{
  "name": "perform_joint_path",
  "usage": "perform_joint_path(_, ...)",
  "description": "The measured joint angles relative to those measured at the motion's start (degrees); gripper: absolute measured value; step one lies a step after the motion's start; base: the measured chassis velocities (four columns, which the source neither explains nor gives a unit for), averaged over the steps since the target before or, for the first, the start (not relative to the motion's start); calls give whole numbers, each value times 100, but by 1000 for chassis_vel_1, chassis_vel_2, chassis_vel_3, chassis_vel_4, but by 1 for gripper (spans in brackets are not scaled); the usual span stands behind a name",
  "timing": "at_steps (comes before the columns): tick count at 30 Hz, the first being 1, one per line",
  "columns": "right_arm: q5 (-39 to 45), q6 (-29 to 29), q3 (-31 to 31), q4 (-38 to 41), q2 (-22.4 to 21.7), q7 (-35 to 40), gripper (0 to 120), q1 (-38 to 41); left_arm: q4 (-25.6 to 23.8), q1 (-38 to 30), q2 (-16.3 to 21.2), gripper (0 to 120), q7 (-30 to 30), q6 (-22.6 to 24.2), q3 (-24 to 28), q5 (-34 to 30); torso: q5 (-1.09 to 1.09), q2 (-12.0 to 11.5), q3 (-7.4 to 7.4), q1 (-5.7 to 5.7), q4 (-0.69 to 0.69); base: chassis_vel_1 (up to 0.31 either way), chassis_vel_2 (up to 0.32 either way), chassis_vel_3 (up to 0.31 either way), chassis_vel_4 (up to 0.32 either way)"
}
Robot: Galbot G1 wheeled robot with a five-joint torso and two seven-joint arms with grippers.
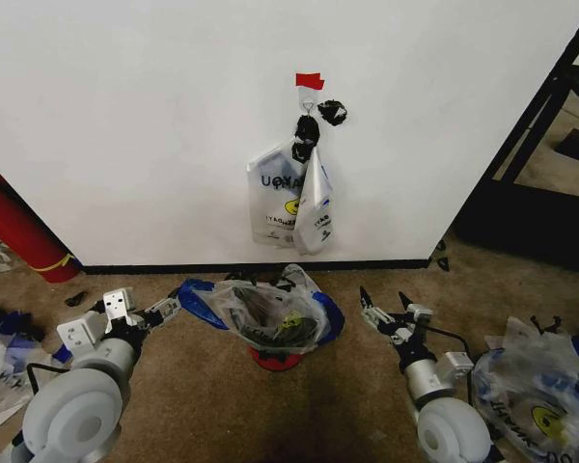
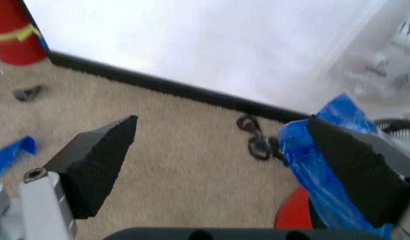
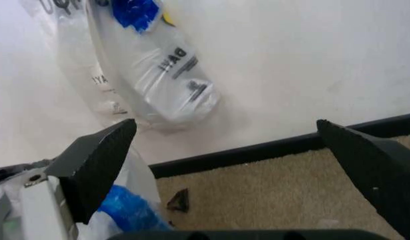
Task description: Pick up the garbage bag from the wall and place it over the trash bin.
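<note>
We see a garbage bag (image 1: 270,318) draped over the trash bin (image 1: 275,360) on the carpet (image 1: 318,405), just in front of the wall (image 1: 174,125). Its blue handles spread to either side of the rim, and the bin's red bottom band peeks out below. On the wall above, more see-through printed bags (image 1: 294,198) hang from a small hook (image 1: 308,99) under a red tape patch (image 1: 309,80), with black knotted lumps (image 1: 314,121) at the top.

Our left hand (image 1: 166,309) sits low beside the bag's left handle, fingers spread wide and holding nothing; in the left wrist view (image 2: 224,165) blue plastic lies just by one finger. Our right hand (image 1: 386,307) hovers to the right of the bin, apart from the bag, also wide and empty (image 3: 224,165). A red cylinder (image 1: 14,231) stands at the far left by the black baseboard (image 1: 125,268).
</note>
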Motion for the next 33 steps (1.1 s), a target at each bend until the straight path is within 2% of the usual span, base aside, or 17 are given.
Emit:
perform_joint_path(4, -13, -5, -32, -12, 3, 8, 100, 26, -19, 9, 13, 100, 43, -161, -108, 13, 0, 0, 0, 0, -1, 0, 0, 0, 0)
perform_joint_path(5, -28, -5, -52, -37, 7, 10, 100, 40, -5, -13, 1, 100, 117, -459, -203, -15, 1, 0, 0, 0, -1, 0, 0, 0, 0)
perform_joint_path(7, -34, -5, -60, -50, 8, 10, 100, 45, 24, -36, -17, 100, 135, -611, -221, -6, 2, 0, 0, 0, -1, 0, 0, 0, 0)
perform_joint_path(8, -45, -5, -92, -89, 7, 10, 100, 56, 211, -106, -75, 100, 146, -1040, -147, 433, 1, 0, 0, 0, -2, 0, 0, 0, 0)
perform_joint_path(9, -48, -4, -101, -96, 5, 10, 100, 60, 270, -105, -82, 100, 165, -1137, -121, 618, 0, 0, 0, 0, -1, 0, 0, 0, 0)
perform_joint_path(12, -64, -4, -136, -104, -3, 11, 100, 67, 345, -83, -72, 100, 389, -1371, -96, 1039, 0, 0, 0, 0, 1, 0, 0, 0, 0)
perform_joint_path(15, -84, -5, -144, -104, -3, 12, 100, 67, 197, -190, -26, 100, 575, -1376, 30, 1129, 1, 0, 0, 0, 2, 0, 0, 0, 0)
perform_joint_path(18, -172, -3, -140, -66, -3, 10, 100, 13, 42, -613, 148, 100, 864, -1273, 564, 1276, 1, 0, 0, 0, -1, 0, 0, 0, 0)
perform_joint_path(20, -185, 0, -136, -57, -2, 8, 100, -1, 29, -701, 180, 100, 906, -1250, 662, 1289, 2, 0, 0, 0, -2, 0, 0, 0, 0)
perform_joint_path(21, -268, 39, -65, 35, 2, -30, 100, -125, 0, -1079, 357, 100, 1123, -1147, 1178, 1356, 2, 0, 0, 0, -4, 0, 0, 0, 0)
perform_joint_path(24, -390, 150, 32, 144, -10, -164, 100, -291, 8, -1509, 593, 100, 1449, -959, 1902, 1510, 1, 0, 0, 0, -5, 0, 0, 0, 0)
perform_joint_path(26, -612, 389, 209, 219, 9, -368, 100, -493, 205, -2065, 783, 100, 1613, -774, 2727, 1647, 3, 0, 0, -1, 5, 0, 0, 0, 0)
perform_joint_path(27, -688, 474, 288, 248, 35, -420, 100, -579, 311, -2321, 822, 100, 1655, -709, 2983, 1671, 0, 0, 0, -1, 5, 0, 0, 0, 0)
perform_joint_path(28, -846, 650, 447, 309, 94, -537, 100, -781, 495, -2777, 860, 100, 1713, -619, 3323, 1684, -4, 0, 0, -1, -1, 0, 0, 0, 0)
perform_joint_path(29, -846, 650, 447, 309, 94, -537, 100, -781, 495, -2777, 860, 100, 1713, -619, 3323, 1684, -4, 0, 0, -1, -1, 0, 0, 0, 0)
perform_joint_path(31, -1077, 960, 668, 393, 186, -730, 100, -1120, 816, -3467, 897, 100, 1804, -434, 3723, 1634, 3, 0, 0, 0, -9, 0, 0, 0, 0)
perform_joint_path(33, -1192, 1175, 743, 424, 198, -882, 100, -1261, 946, -3761, 958, 100, 1833, -248, 3804, 1591, -3, 0, 0, 0, -11, 0, 0, 0, 0)
